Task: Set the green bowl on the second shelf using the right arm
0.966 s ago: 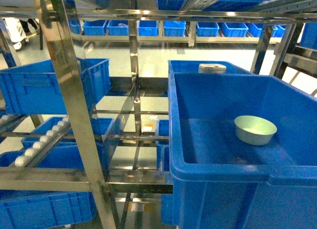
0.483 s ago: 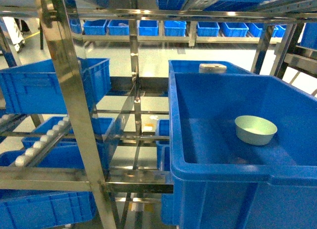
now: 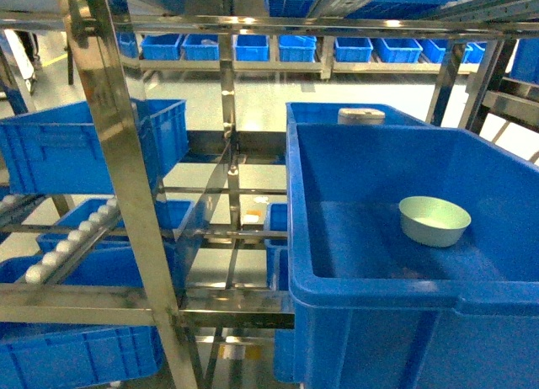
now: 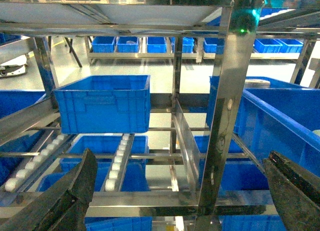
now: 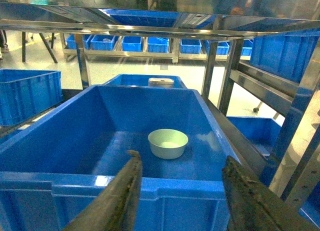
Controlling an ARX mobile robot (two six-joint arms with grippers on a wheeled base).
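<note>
The green bowl [image 3: 434,220] [image 5: 168,143] rests upright on the floor of a large blue bin [image 3: 375,292] [image 5: 60,141] on the rack, toward the bin's right side. My right gripper [image 5: 181,160] is open, its two dark fingers hanging just outside the bin's near wall, with the bowl beyond them and apart from them. Wide apart at the bottom corners of the left wrist view, the left gripper [image 4: 182,163] stands open and empty in front of the steel rack post [image 4: 227,116]. Neither gripper shows in the head view.
A steel rack frame [image 3: 126,178] stands close at the left, with roller rails [image 3: 72,242] and more blue bins [image 3: 80,145] on its levels. A grey-white object [image 3: 360,115] sits in the bin behind. Another row of bins [image 3: 278,46] lines the far wall.
</note>
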